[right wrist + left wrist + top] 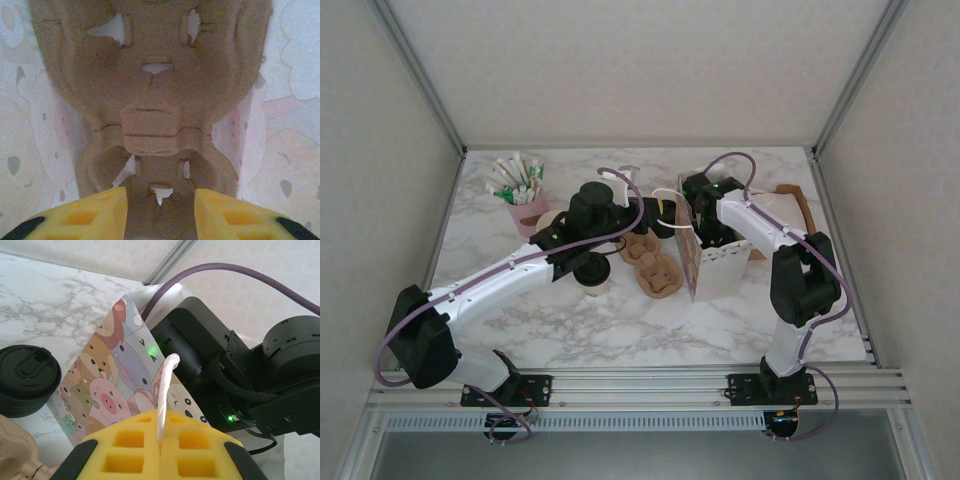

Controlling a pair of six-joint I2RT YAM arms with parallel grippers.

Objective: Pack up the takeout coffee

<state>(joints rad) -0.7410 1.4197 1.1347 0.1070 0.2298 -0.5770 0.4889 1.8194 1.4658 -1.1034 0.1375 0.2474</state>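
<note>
Posn: takeout coffee stands upright on counter, centre-left in top view, close under L arm and apart from bag at its right. Status: left jaws clenched on bag handle; right jaws released inside bag, over pulp carrier. L arm is nearer, but occupied.

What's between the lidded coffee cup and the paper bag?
A brown cardboard cup carrier lies between coffee cup and paper bag, seen in the top view.
</note>
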